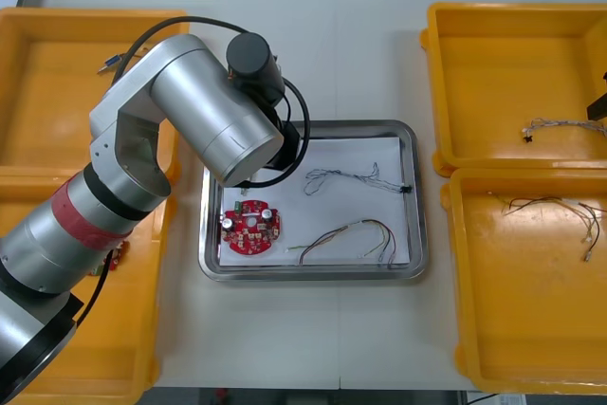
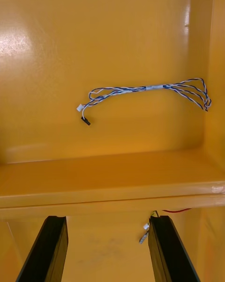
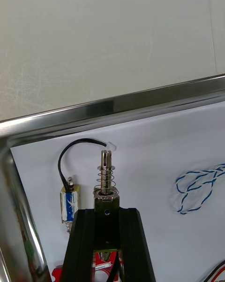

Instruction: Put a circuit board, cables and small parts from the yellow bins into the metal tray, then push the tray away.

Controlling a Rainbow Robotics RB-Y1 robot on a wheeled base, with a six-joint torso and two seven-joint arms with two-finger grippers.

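Note:
The metal tray [image 1: 413,234] in the table's middle has a white inside and holds a round red circuit board [image 1: 251,228], a twisted blue and white cable [image 1: 356,177] and a red and yellow cable [image 1: 356,237]. My left arm [image 1: 204,111] reaches over the tray's back left corner. In the left wrist view my left gripper [image 3: 107,216] is shut on a small metal part [image 3: 106,176] with a spring, just above the white inside. A second small metal part [image 3: 69,203] with a black wire lies beside it. My right gripper [image 2: 108,249] is open over the right bins' shared wall [image 2: 112,179].
Another blue and white cable [image 2: 140,90] lies in the back right bin [image 1: 446,92], beyond the open fingers. The front right bin [image 1: 465,329] holds more thin cables [image 1: 560,211]. Two yellow bins [image 1: 57,73] stand at the left, partly under my left arm.

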